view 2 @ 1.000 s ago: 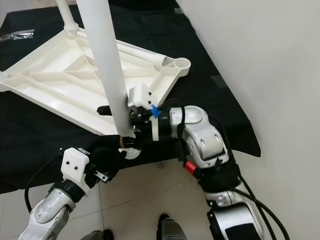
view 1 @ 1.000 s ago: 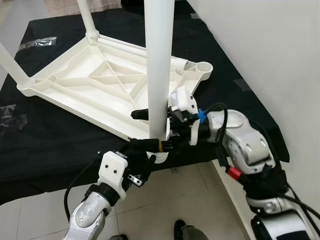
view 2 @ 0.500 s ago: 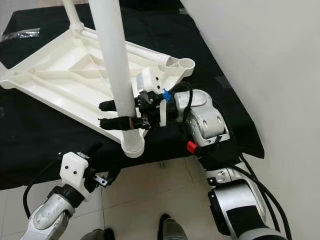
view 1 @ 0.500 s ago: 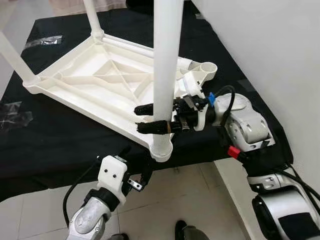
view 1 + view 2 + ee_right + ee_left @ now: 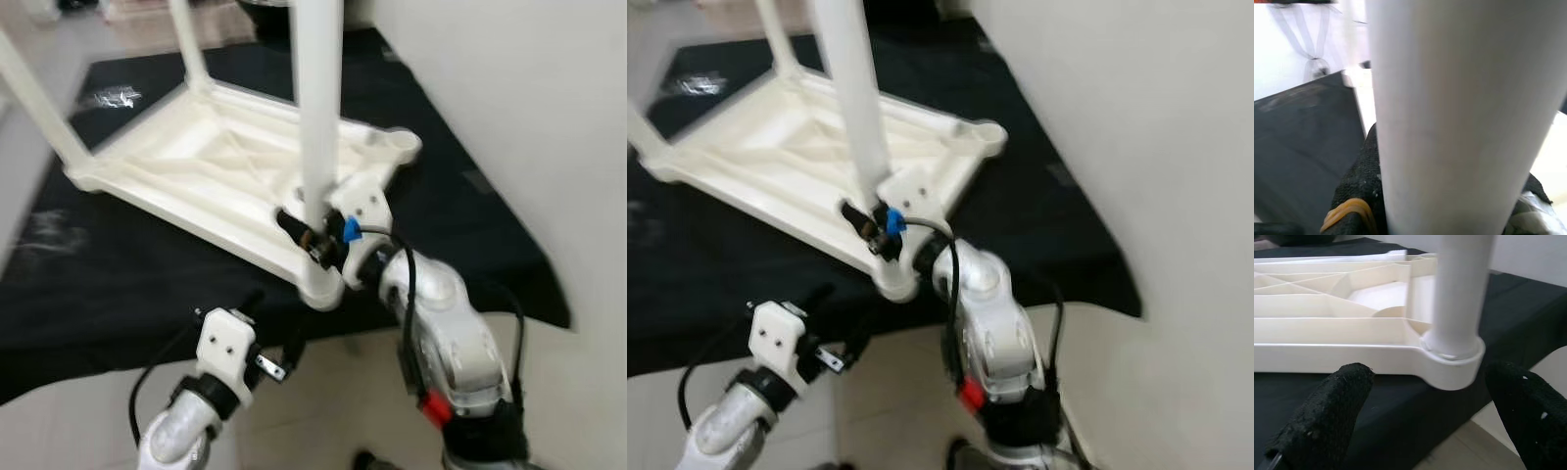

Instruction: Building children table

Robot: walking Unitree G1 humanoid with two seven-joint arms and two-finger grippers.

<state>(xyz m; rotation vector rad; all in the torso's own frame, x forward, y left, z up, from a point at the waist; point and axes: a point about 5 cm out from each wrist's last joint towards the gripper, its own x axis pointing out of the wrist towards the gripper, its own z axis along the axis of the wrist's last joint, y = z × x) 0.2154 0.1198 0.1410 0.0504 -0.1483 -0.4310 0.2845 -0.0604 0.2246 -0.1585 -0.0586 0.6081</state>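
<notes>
A white plastic table (image 5: 196,166) lies upside down on a black cloth. A white leg (image 5: 318,117) stands upright in its near corner socket (image 5: 321,287). My right gripper (image 5: 306,235) is shut on this leg just above the socket; its black pad (image 5: 1361,196) presses against the tube. My left gripper (image 5: 1427,426) is open, held in front of the same corner, fingers (image 5: 1327,421) apart and touching nothing. In the eye view the left gripper (image 5: 274,325) sits at the cloth's front edge.
Two more legs (image 5: 191,44) (image 5: 34,98) stand in the far corners. The far right corner socket (image 5: 402,142) holds no leg. A crumpled plastic bag (image 5: 103,98) lies on the cloth at the back left. A white wall (image 5: 529,117) runs close on the right; tiled floor lies below.
The leg's foot is still in the near corner socket. My left gripper has stayed in front of that corner. The right arm's elbow has swung lower; the camera has shifted.
</notes>
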